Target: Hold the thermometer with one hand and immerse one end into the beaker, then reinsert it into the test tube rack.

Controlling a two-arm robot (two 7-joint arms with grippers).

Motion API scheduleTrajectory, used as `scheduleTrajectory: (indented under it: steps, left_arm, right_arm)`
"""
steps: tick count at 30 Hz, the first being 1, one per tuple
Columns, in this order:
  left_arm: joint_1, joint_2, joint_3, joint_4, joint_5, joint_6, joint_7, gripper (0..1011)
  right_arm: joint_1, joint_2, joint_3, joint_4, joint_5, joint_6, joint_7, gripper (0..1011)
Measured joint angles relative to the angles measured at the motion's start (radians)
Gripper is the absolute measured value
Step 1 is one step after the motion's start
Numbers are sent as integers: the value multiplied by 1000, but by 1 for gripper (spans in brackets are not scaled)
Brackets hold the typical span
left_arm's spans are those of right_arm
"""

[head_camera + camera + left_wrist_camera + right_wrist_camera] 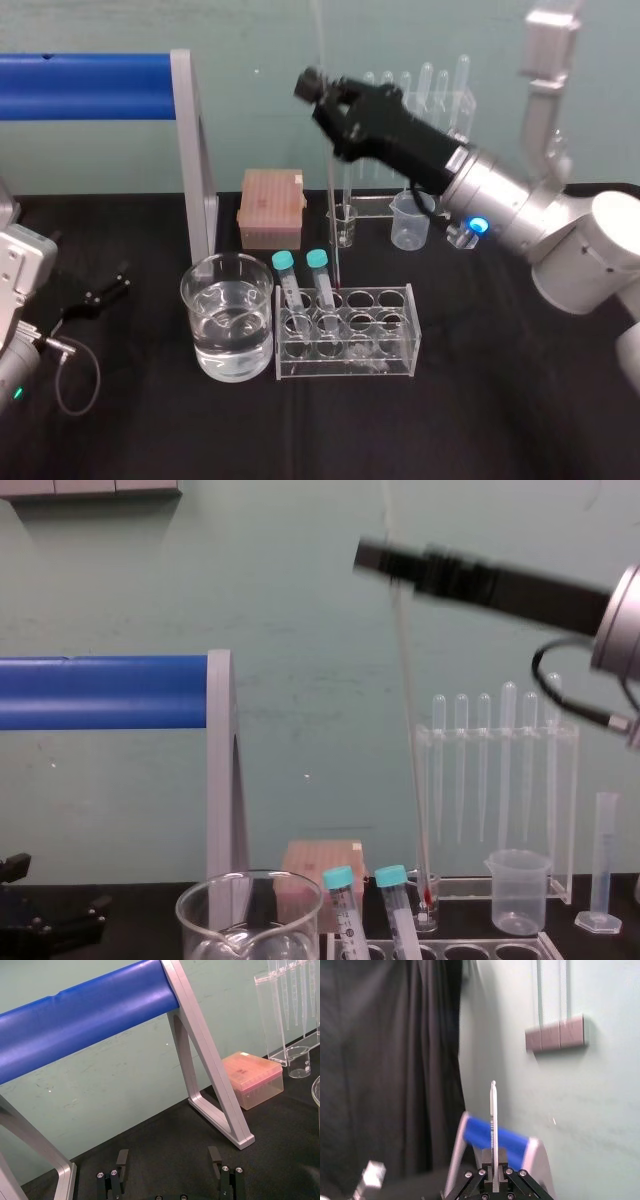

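Note:
My right gripper (325, 98) is shut on the thermometer (334, 215), a long thin glass rod held nearly upright high above the table. Its red lower tip hangs at the test tube rack (345, 373), by the hole beside two teal-capped tubes (291, 283); I cannot tell whether it is inside the hole. From the chest, the thermometer (411, 740) drops from the right gripper (385, 558) to the rack (470, 948). The right wrist view shows the thermometer (493, 1125) clamped between the fingers. The beaker (226, 260), holding water, stands left of the rack. My left gripper (168, 1160) is open, parked at the left.
A blue bar on a grey frame (195, 150) stands behind the beaker. Behind the rack are a pink tip box (270, 208), a small glass beaker (345, 225), a plastic beaker (411, 220) and a pipette stand (495, 780). A measuring cylinder (601, 860) stands at the right.

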Motion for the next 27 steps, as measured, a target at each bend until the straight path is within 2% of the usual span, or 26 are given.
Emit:
scheduleTrajectory:
  steps: [2,5,6,9,12,15,16,19,25,27]
  left_arm:
    - [0,0,0,0,0,0,0,1008]
    - [0,0,0,0,0,0,0,1008]
    - [0,0,0,0,0,0,0,1008]
    - [0,0,0,0,0,0,0,1008]
    - [0,0,0,0,0,0,0,1008]
    - [0,0,0,0,0,0,0,1008]
    - [0,0,0,0,0,0,0,1008]
    - [0,0,0,0,0,0,0,1008]
    - [0,0,0,0,0,0,0,1008]
    - [0,0,0,0,0,0,0,1008]
  right_arm:
    - [11,0,19,-10,46,-9,29,56]
    - [32,-3,29,-10,86,-18,62,57]
    - [53,-10,32,-2,108,-29,88,57]
    - [85,-26,29,18,134,-46,124,56]
    - [128,-56,10,54,154,-69,167,57]
    - [170,-99,-31,114,173,-83,213,56]
    - [170,-99,-31,114,173,-83,213,56]
    - [197,-134,-79,179,178,-84,239,56]
    - [213,-149,-152,272,140,-95,257,56]
    - [214,-150,-165,295,127,-103,259,57]
